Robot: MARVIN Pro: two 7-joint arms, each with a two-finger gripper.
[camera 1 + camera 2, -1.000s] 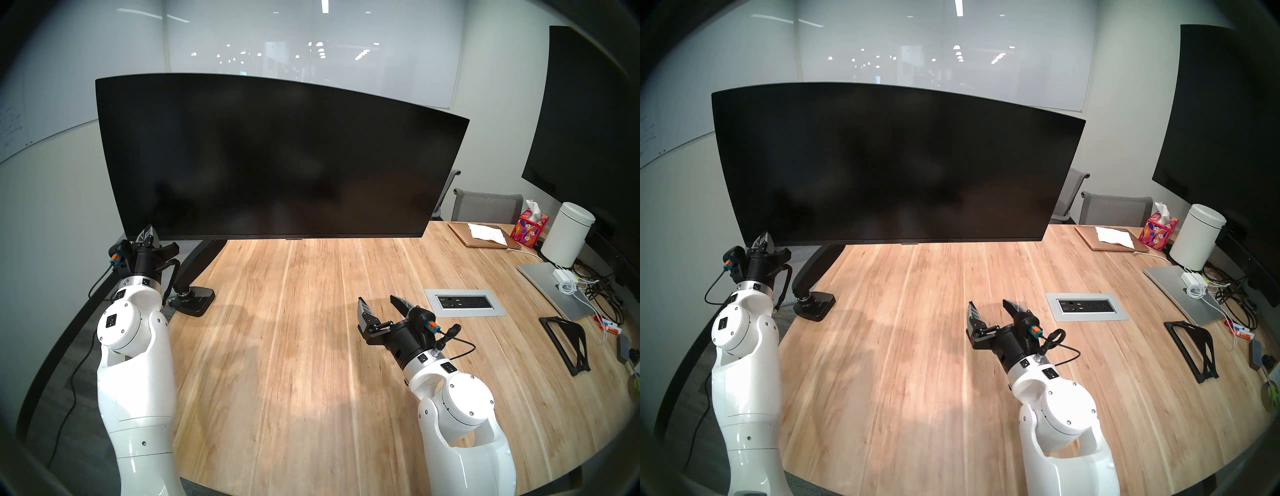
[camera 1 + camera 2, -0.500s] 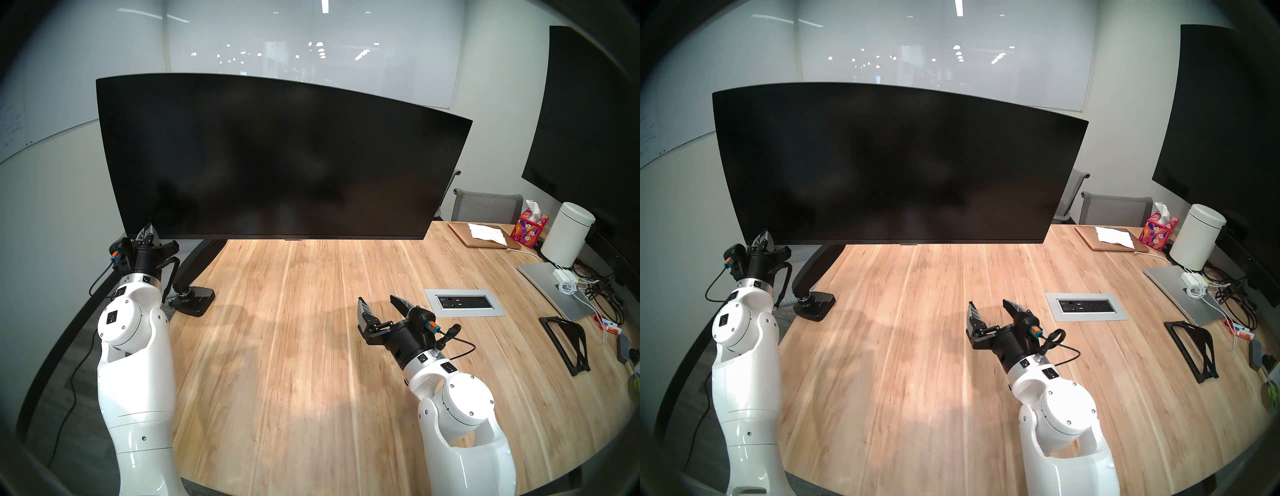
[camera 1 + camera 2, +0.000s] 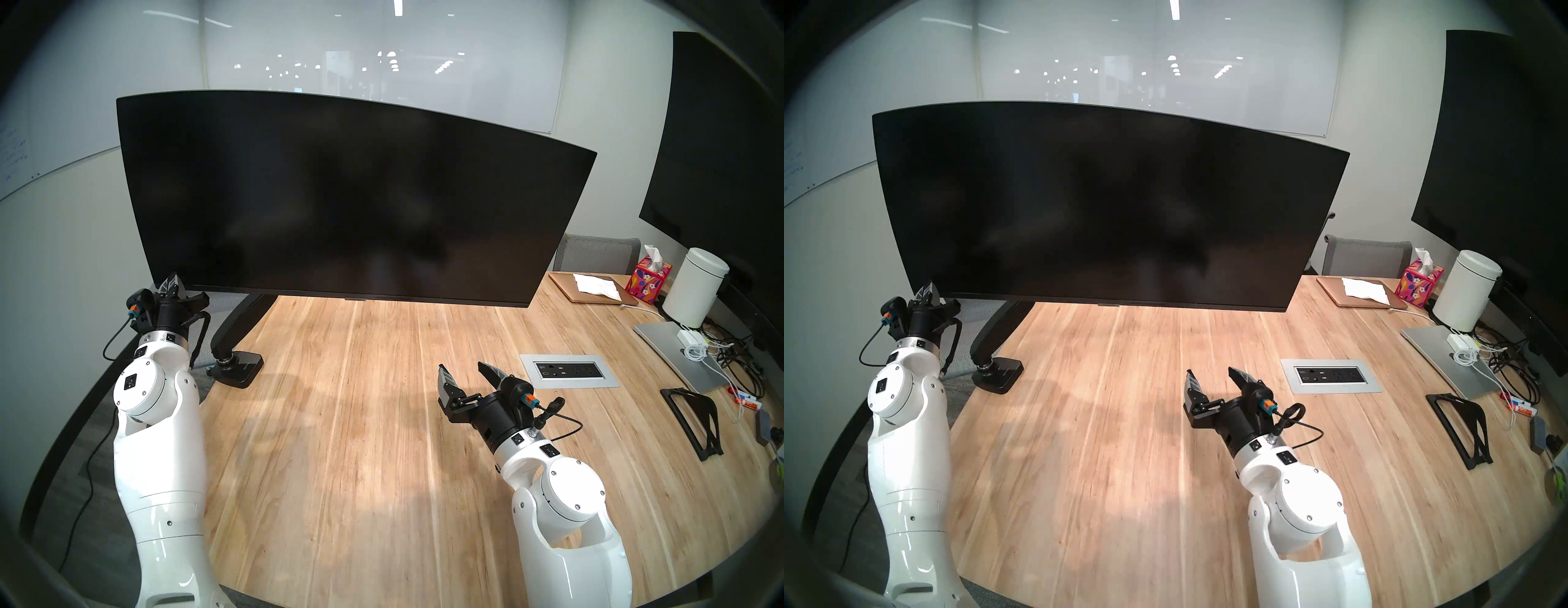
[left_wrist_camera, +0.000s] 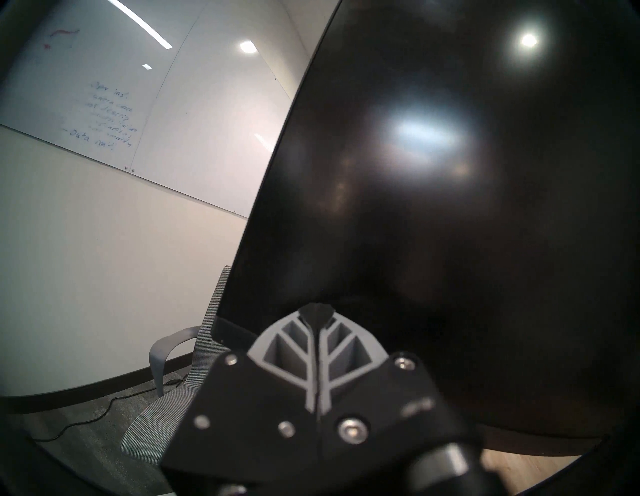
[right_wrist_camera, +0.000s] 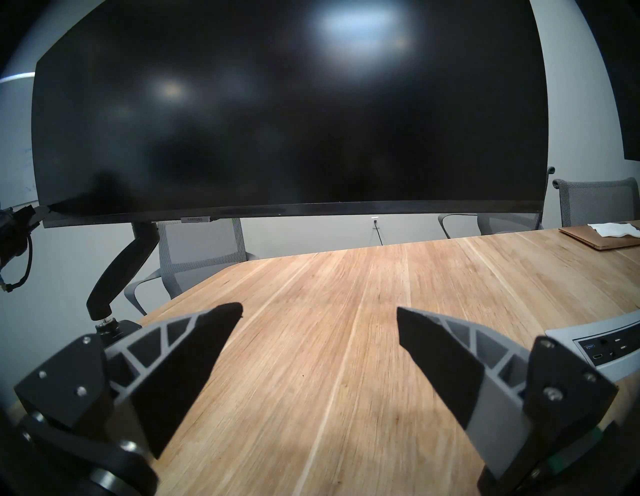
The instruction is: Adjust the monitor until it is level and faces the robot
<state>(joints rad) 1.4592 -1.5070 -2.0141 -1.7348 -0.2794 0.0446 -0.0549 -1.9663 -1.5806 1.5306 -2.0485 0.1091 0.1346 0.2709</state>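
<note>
The monitor (image 3: 339, 191) (image 3: 1098, 199) is a wide curved black screen on a black arm mount (image 3: 237, 327) clamped at the table's left edge. Its right end hangs slightly lower and farther from me than its left. My left gripper (image 3: 172, 280) (image 4: 317, 310) is shut with nothing between its fingers. Its tips touch the screen's lower left corner, and the left wrist view shows them against the screen's face (image 4: 450, 207). My right gripper (image 3: 460, 369) (image 5: 318, 311) stands open and empty above the wooden table (image 3: 360, 424), well short of the monitor (image 5: 277, 104).
A larger black screen (image 3: 721, 148) hangs on the right wall. On the table's right side are a power socket box (image 3: 568, 373), a brown notebook (image 3: 592, 288), a tissue box (image 3: 648, 280), a white canister (image 3: 695, 288), a laptop (image 3: 674, 352), cables and a black stand (image 3: 695, 420). Grey chairs (image 5: 201, 249) stand behind the table.
The left gripper has moved left and away, still shut at the monitor's lower left corner. The monitor has swung, its right end coming nearer and lower. The right arm has not moved.
</note>
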